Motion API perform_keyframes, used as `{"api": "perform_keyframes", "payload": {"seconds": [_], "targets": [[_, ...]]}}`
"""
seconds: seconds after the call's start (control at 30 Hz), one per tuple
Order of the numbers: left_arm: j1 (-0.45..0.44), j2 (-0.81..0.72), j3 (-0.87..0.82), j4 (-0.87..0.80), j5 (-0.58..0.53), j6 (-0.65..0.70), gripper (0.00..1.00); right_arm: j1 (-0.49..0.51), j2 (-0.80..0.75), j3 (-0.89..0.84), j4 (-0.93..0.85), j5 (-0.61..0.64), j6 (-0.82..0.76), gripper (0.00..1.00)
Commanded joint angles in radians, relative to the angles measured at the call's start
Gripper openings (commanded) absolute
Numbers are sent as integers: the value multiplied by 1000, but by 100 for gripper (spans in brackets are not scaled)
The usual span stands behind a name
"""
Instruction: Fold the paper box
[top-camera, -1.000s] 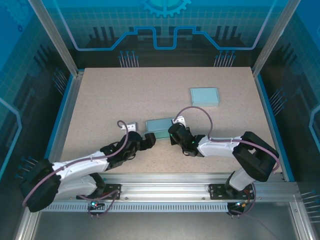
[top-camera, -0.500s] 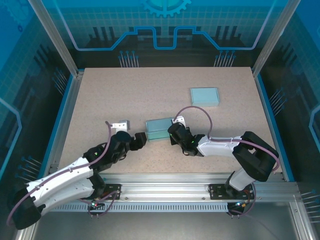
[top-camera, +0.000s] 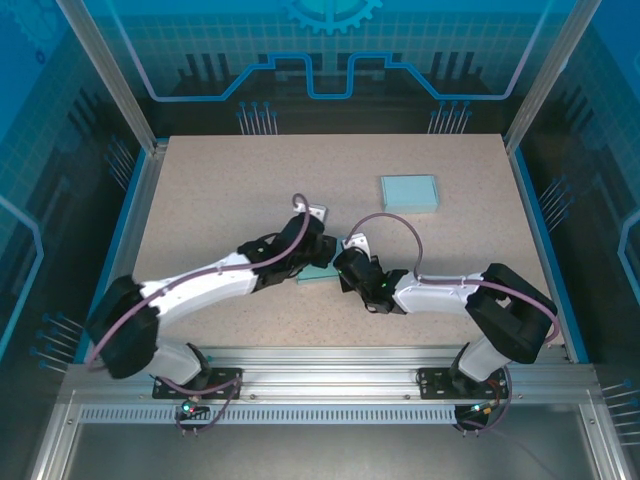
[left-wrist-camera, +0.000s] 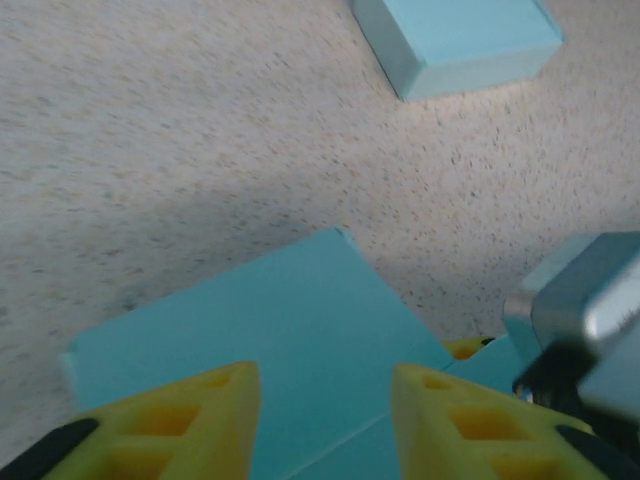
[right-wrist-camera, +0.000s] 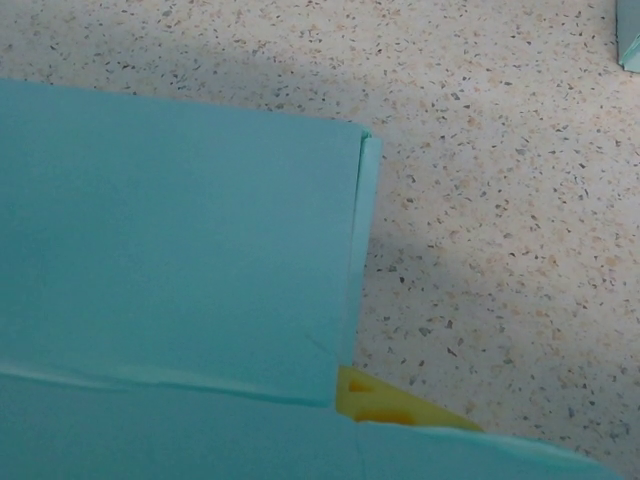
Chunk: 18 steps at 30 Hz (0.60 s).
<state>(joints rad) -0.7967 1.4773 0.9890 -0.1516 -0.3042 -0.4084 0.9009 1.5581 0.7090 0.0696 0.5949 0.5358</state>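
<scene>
The paper box (top-camera: 318, 272) is a flat teal carton lying mid-table, its broad top panel (left-wrist-camera: 270, 320) under my left wrist camera. My left gripper (top-camera: 322, 250) hovers right over that panel, and its yellow fingers (left-wrist-camera: 322, 385) stand apart with nothing between them. From the right, my right gripper (top-camera: 343, 268) is shut on the box's right edge. Teal paper (right-wrist-camera: 180, 230) covers it, so a single yellow fingertip (right-wrist-camera: 385, 400) pokes out beneath a flap. That same fingertip (left-wrist-camera: 465, 347) peeks out at the box's edge in the left wrist view.
A second, closed teal box (top-camera: 409, 192) lies farther back on the right, apart from both arms, its corner (left-wrist-camera: 460, 40) in the left wrist view. The speckled tabletop (top-camera: 220, 190) is bounded by blue rails and a metal frame.
My left arm has swung from the box's left side rightward and forward until its gripper sits over the box, and its jaws have narrowed. The right arm and box have stayed put.
</scene>
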Motion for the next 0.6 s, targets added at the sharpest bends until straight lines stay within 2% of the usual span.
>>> {"api": "perform_keyframes", "payload": {"seconds": [0.0, 0.1, 0.3, 0.43, 0.57], "targets": [[0, 67, 54, 13, 84, 22, 37, 25, -10, 7, -97, -3, 12, 6], [1, 107, 35, 50, 108, -8, 35, 34, -22, 16, -123, 2, 7, 11], [1, 177, -63, 190, 163, -104, 29, 47, -74, 30, -191, 1, 1, 30], [3, 219, -113, 246, 136, -150, 24, 54, -127, 22, -221, -6, 6, 45], [18, 218, -153, 279, 132, -178, 23, 57, -185, 5, -247, -12, 11, 52]]}}
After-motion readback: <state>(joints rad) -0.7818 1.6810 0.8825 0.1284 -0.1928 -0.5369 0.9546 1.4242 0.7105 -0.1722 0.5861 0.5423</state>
